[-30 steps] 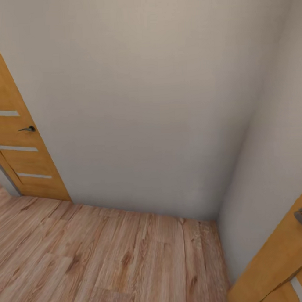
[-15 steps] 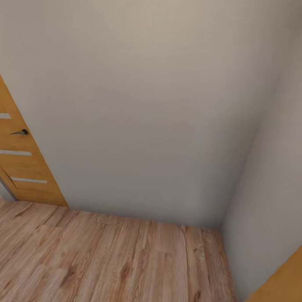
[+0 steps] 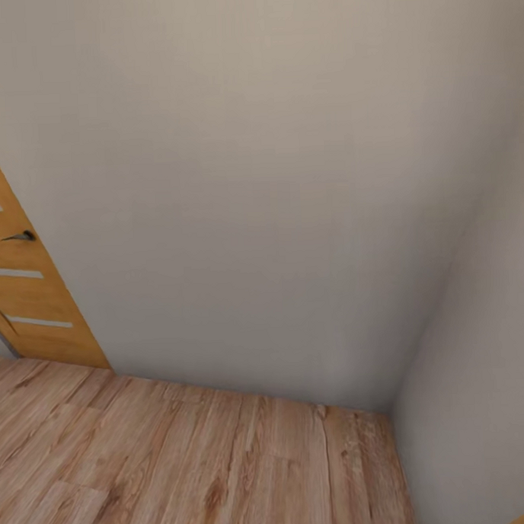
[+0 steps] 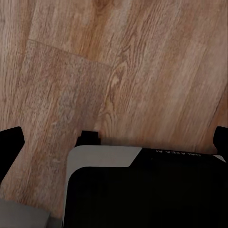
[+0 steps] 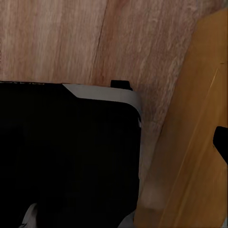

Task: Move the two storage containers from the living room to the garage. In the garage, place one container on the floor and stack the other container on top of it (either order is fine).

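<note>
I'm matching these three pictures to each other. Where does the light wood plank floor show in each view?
Head view: the wood plank floor fills the lower strip, under the white wall.
Left wrist view: the planks spread out beyond the robot's black base.
Right wrist view: the planks lie between the black base and the orange wooden door.
Shared landmark: the black base, in both wrist views.

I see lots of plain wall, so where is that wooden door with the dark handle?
In the head view, the orange-brown wooden door stands at the far left, where the white wall meets the light wood plank floor.
</note>
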### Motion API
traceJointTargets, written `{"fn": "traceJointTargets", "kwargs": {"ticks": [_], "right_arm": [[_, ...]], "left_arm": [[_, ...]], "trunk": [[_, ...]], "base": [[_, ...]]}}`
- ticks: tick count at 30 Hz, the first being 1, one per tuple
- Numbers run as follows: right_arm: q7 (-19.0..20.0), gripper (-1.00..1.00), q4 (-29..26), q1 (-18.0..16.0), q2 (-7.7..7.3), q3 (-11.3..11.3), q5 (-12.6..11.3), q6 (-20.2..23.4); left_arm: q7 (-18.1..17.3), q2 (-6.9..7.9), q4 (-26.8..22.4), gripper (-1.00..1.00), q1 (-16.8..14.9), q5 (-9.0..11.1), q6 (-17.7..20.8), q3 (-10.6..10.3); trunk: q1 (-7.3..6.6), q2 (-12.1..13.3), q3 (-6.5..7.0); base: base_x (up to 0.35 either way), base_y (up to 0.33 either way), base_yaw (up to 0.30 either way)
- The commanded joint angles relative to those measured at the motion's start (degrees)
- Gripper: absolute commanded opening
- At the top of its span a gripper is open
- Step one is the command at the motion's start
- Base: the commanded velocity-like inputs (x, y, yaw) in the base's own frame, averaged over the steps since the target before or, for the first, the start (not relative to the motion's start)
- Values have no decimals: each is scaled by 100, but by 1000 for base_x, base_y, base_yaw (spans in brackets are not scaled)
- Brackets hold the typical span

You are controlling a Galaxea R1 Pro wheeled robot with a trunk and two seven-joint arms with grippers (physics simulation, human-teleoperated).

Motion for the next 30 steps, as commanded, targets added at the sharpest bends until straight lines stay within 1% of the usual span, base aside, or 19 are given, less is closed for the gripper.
{"fn": "traceJointTargets", "kwargs": {"ticks": [1,19,22,30], "right_arm": [[-3,100,16,-5,6,47,-44,-23],[-3,100,16,-2,6,47,-43,-23],[-6,100,16,-2,0,47,-43,-24],[-7,100,16,-4,-2,47,-43,-23]], "left_arm": [[-22,2,-2,100,-1,56,13,2],[-20,2,-2,100,-1,56,13,2],[-22,2,-2,100,-3,66,13,2],[-18,2,-2,100,-3,73,13,2]], "trunk": [[4,-8,-9],[4,-8,-9],[4,-8,-9],[4,-8,-9]], "base": [[258,0,0],[258,0,2],[114,0,192],[6,0,267]]}}
